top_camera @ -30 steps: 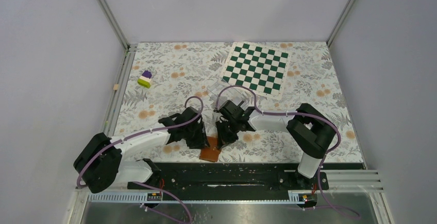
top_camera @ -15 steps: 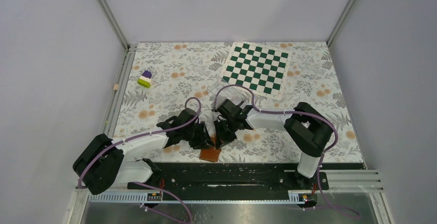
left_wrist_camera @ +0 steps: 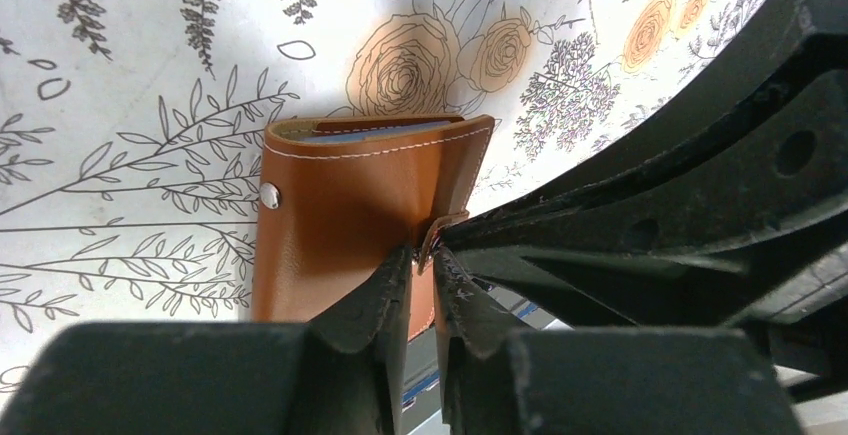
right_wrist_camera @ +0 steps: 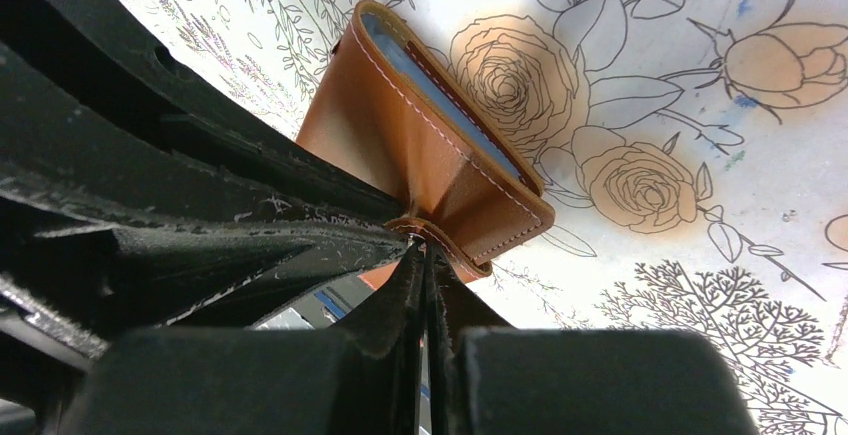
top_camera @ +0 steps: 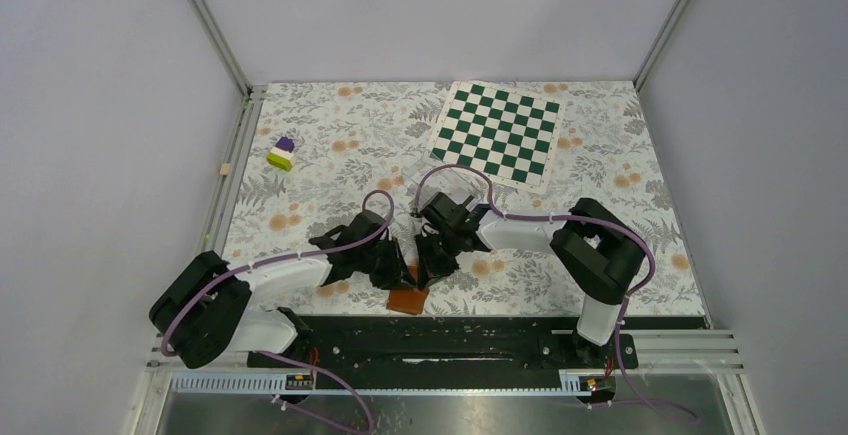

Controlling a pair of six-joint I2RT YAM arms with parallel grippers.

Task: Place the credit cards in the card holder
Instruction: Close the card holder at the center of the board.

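From above, the card holder (top_camera: pixel 407 299) lies on the floral table (top_camera: pixel 320 145) close to its near edge, with the left tool (top_camera: pixel 397 273) and right tool (top_camera: pixel 428 267) meeting over it from either side, probably to pull it open between them. In the left wrist view, the left tool is clamped on the snap tab (left_wrist_camera: pixel 445 225) at the folded wallet's edge; the snap stud (left_wrist_camera: pixel 268 193) stands bare, so the flap looks unfastened. In the right wrist view, the right tool's tips are pressed together on that same tab, apparently steadying it. A pale blue pocket edge shows, but no credit card can be made out.
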